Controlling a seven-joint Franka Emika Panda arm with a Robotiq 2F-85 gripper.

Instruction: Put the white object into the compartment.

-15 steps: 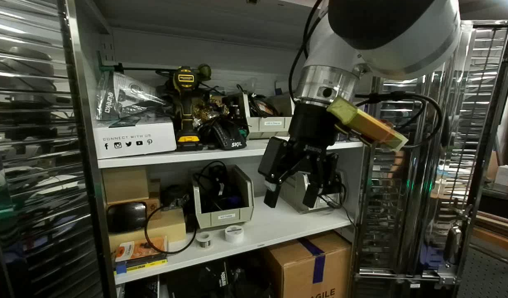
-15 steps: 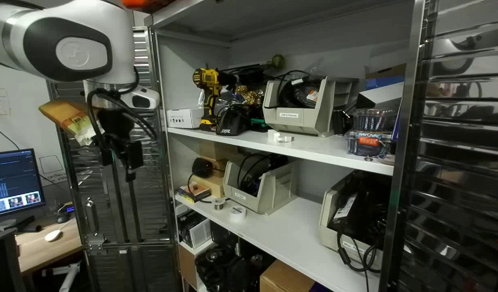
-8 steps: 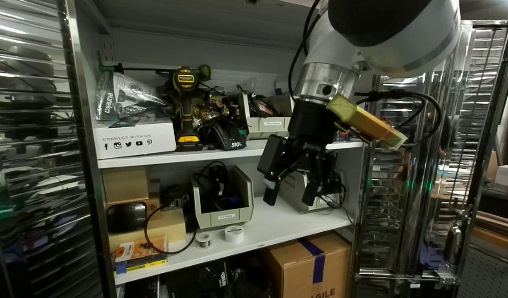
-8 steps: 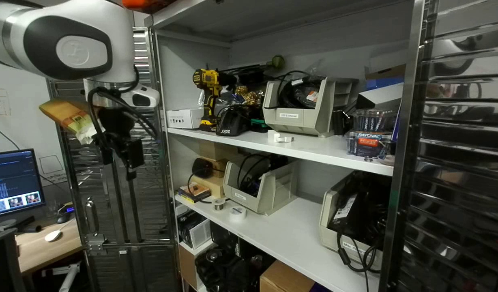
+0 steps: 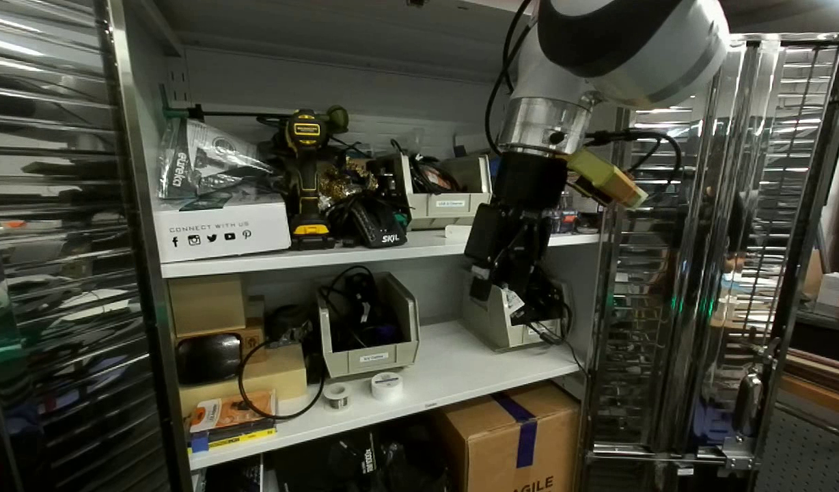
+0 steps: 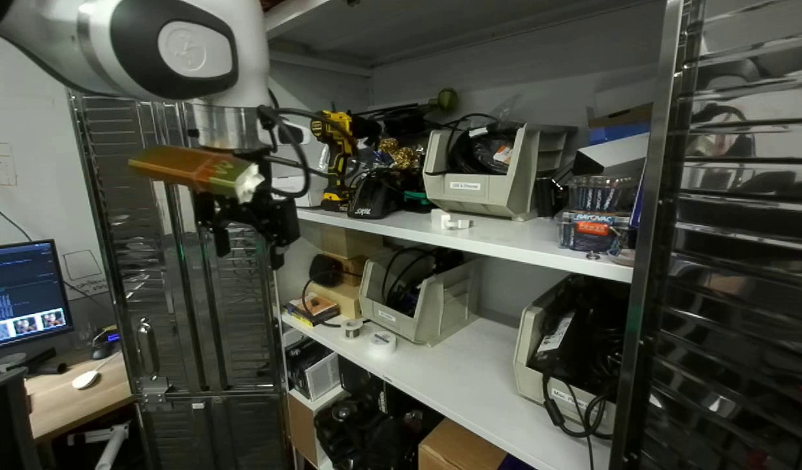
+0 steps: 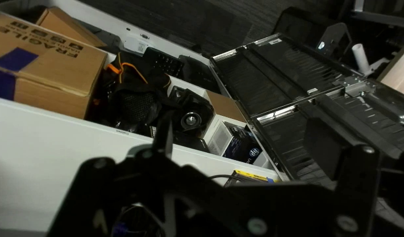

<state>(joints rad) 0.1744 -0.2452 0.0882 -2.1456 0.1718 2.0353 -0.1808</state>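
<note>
A small white object (image 6: 450, 220) lies on the upper shelf, in front of a grey bin (image 6: 479, 200). In an exterior view the white object (image 5: 458, 232) shows just left of the gripper. A round white tape roll (image 6: 383, 343) lies on the middle shelf, also seen in an exterior view (image 5: 387, 387). My gripper (image 6: 249, 249) hangs in front of the cabinet, left of the white object and apart from it. In the wrist view the gripper (image 7: 244, 140) has its fingers (image 7: 323, 144) wide apart with nothing between them. The shelf compartments and labelled grey bins stand open.
A second grey bin (image 6: 401, 325) and a third (image 6: 530, 385) stand on the middle shelf. A yellow drill (image 6: 336, 156), charger (image 6: 375, 196) and battery packs (image 6: 593, 228) are on the upper shelf. Metal cabinet doors (image 5: 672, 287) stand open at both sides. A cardboard box (image 5: 508, 444) is below.
My arm and gripper have moved up and closer to the shelves, and the wrist has turned. The white object on the upper shelf now shows beside the gripper in one exterior view.
</note>
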